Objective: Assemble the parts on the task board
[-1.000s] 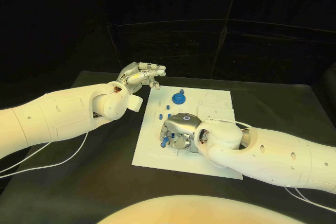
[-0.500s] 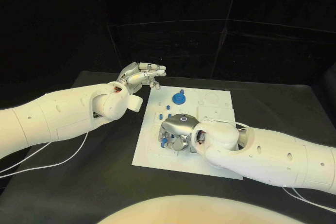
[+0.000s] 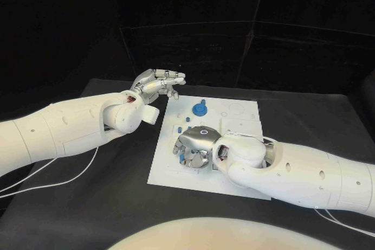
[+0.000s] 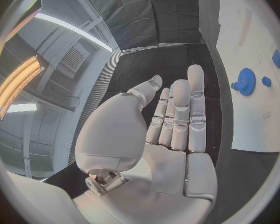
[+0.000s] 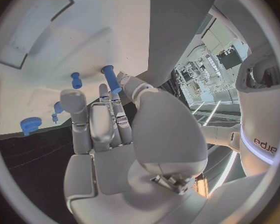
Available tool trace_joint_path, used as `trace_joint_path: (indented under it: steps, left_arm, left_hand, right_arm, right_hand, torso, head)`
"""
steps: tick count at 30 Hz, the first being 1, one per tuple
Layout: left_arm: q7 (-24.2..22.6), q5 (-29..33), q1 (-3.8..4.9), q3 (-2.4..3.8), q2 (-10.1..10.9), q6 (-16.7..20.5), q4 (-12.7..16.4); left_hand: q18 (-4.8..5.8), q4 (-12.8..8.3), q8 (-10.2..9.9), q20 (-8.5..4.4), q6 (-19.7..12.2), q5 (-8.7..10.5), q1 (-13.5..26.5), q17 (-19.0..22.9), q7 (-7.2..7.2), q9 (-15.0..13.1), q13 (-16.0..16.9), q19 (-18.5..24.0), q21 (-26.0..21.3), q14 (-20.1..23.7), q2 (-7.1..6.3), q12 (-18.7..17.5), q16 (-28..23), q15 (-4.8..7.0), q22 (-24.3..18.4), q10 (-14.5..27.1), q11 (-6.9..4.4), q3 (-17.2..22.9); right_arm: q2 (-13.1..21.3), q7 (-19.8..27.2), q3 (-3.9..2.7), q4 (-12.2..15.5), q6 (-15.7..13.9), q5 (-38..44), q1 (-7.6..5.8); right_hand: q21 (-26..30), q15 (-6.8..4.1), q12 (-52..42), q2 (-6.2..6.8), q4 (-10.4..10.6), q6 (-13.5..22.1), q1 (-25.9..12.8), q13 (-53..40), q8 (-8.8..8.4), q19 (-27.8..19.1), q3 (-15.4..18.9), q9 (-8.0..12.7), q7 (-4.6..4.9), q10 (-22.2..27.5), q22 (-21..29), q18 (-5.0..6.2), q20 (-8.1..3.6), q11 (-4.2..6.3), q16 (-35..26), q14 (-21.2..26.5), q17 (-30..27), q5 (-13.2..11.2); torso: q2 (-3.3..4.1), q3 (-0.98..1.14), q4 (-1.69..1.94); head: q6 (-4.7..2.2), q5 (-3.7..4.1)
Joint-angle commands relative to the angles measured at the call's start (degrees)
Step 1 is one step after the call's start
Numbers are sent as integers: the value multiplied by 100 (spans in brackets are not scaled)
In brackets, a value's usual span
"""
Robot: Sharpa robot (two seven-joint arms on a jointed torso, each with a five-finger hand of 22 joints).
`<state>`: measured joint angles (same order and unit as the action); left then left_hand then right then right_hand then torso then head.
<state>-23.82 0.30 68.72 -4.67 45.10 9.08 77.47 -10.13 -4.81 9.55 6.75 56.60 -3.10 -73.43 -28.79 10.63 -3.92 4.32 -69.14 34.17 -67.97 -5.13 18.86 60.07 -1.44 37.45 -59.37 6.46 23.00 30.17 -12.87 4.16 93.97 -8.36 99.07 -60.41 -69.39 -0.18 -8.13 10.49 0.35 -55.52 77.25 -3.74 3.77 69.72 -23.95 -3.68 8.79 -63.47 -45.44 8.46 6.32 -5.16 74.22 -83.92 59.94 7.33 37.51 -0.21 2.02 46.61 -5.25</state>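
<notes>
The white task board point(image 3: 234, 117) lies in the middle of the black table. A blue gear point(image 3: 201, 108) stands near its far edge, with small blue pieces point(image 3: 187, 119) beside it. My right hand point(image 3: 197, 144) hovers palm down over the board's left middle. In the right wrist view its thumb and a fingertip are open around the lower end of a long blue peg point(image 5: 112, 78). My left hand point(image 3: 157, 83) is raised beyond the board's far left corner, fingers straight and holding nothing. From the left wrist the gear point(image 4: 246, 80) sits past the fingers point(image 4: 177, 109).
In the right wrist view, a short blue peg point(image 5: 75, 79) stands in the board beyond my right fingertips, and a blue knurled knob point(image 5: 31, 124) and a small blue piece point(image 5: 56, 107) lie nearer the board's edge. Black table point(image 3: 86, 206) surrounds the board.
My right hand has shifted slightly to the left over the board. The left hand has stayed where it was.
</notes>
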Motion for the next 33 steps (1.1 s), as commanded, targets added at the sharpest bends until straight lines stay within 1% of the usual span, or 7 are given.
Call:
trace_joint_path:
  steps: [1,10,13,19,23,27,33]
  left_arm:
    - [11,7,11,3,-1,-97,6]
    - [23,7,11,3,8,-106,0]
    - [26,7,11,2,18,-103,8]
    - [26,7,11,1,39,-91,38]
    - [21,8,10,-1,65,-71,64]
    - [14,8,10,-2,91,-47,105]
    - [1,8,9,-4,111,-24,202]
  left_hand:
    - [-31,-1,27,31,-25,-13,-7,5,3,4,-9,15,-18,27,52,32,-21,-4,-5,23,-3,-19]
    - [-31,-1,27,32,-30,-13,-5,8,5,4,-10,17,-21,31,50,34,-23,-5,-7,29,-1,-23]
    - [-31,-1,27,32,-30,-13,-5,8,5,4,-10,17,-21,31,50,34,-23,-5,-7,29,-1,-23]
    - [-31,-1,27,32,-30,-13,-5,8,5,4,-10,17,-21,31,50,34,-23,-5,-7,29,-1,-23]
    - [-31,-1,27,32,-30,-13,-5,8,5,4,-10,17,-21,31,50,34,-23,-5,-7,29,-1,-23]
    - [-31,-1,27,32,-31,-13,-4,9,5,4,-10,17,-21,31,50,34,-23,-5,-7,29,-1,-23]
    - [-31,3,29,33,-34,-12,0,13,8,4,-10,19,-25,36,51,37,-26,-7,-10,35,2,-29]
  right_arm:
    - [9,112,-1,19,-348,43,-5]
    - [263,304,-4,193,-820,2,3]
    - [511,636,-10,349,-1029,-219,-9]
    - [1199,1220,-31,638,-1464,-1519,-232]
    - [1794,1176,-48,801,-1419,-2763,-448]
    - [2250,880,-52,892,-1415,-3273,-532]
    - [2834,-155,-45,963,-1488,-3246,-572]
  right_hand:
    - [107,56,18,46,12,282,-102,-12,-23,-116,239,3,-30,259,181,-4,15,-19,-17,-78,-76,-16]
    - [568,131,-653,-142,126,593,131,-122,30,-528,1659,-29,-87,1095,920,117,73,-97,-268,169,-602,193]
    - [616,127,-995,-186,374,590,169,-163,47,-540,2306,-32,-60,1252,983,115,73,-72,-296,187,-707,494]
    - [461,88,-1561,-465,516,97,336,-264,282,-336,2517,-110,102,714,711,76,45,-52,-140,60,-475,631]
    - [114,20,-1872,-614,805,36,10,-385,270,33,2706,-80,57,-2,139,-10,-8,46,82,-88,-89,468]
    - [-125,-113,-2233,-642,852,-65,57,-642,322,269,2822,-80,-77,-600,-257,-76,-129,206,244,-167,175,577]
    - [-351,-284,-3844,-648,1093,-278,-57,-2300,750,472,3199,-172,-312,-1156,-654,-144,-343,419,428,-227,469,650]
  torso:
    - [2,0,-1]
    - [-1,7,-3]
    - [-16,3,-13]
    - [-45,-11,-11]
    - [-66,-21,-29]
    - [-106,-42,-64]
    - [-149,-73,-88]
  head:
    - [4,0]
    - [-1,2]
    - [-9,1]
    - [-65,131]
    - [-118,347]
    - [-151,525]
    - [-218,837]
